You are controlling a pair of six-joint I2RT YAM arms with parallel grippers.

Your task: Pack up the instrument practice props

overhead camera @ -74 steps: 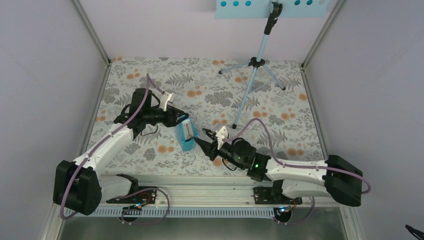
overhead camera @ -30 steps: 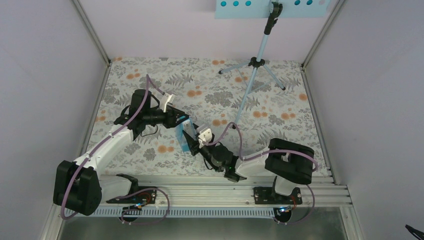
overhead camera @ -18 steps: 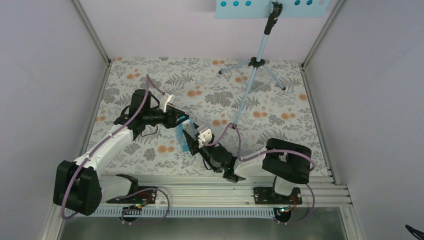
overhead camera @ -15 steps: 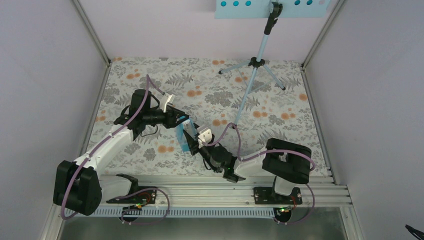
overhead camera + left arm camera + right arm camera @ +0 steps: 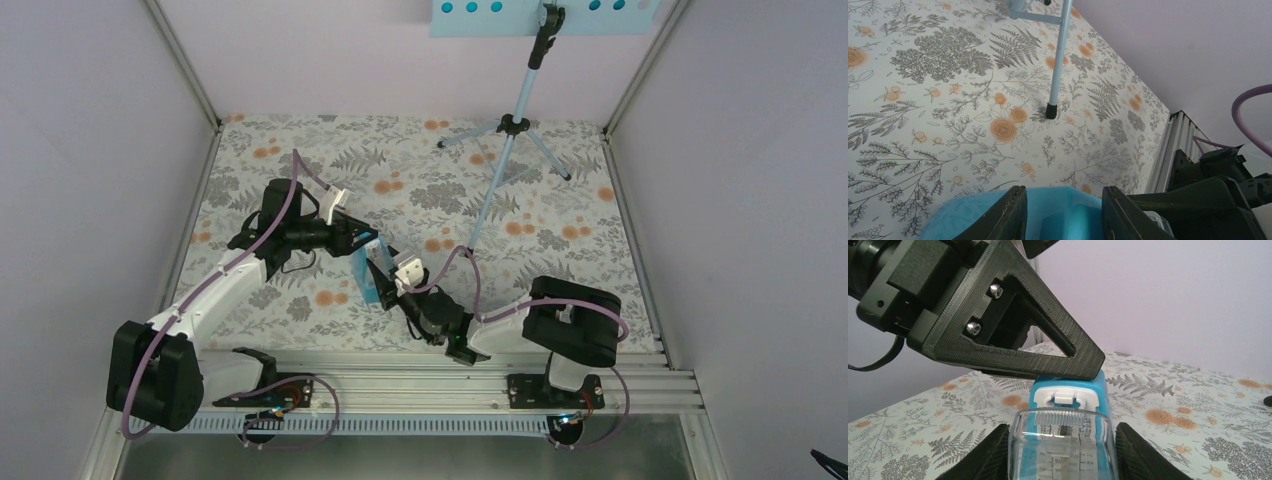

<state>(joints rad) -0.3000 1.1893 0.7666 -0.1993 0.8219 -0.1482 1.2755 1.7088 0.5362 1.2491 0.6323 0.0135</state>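
Surface: floral cloth (image 5: 300,150), lilac walls around.
Metronome (image 5: 1099,394): held between both grippers; music stand (image 5: 510,125) stands well apart beyond it.
Left gripper (image 5: 1063,210): clamped on metronome body.
Right gripper (image 5: 1062,455): fingers flank the clear cover; cannot tell whether they press it.
Risk: uneven pulls from the two arms could pop the cover or twist the metronome loose.
Change: right arm was outstretched 2.5 s ago and is now folded, with its gripper at the metronome.
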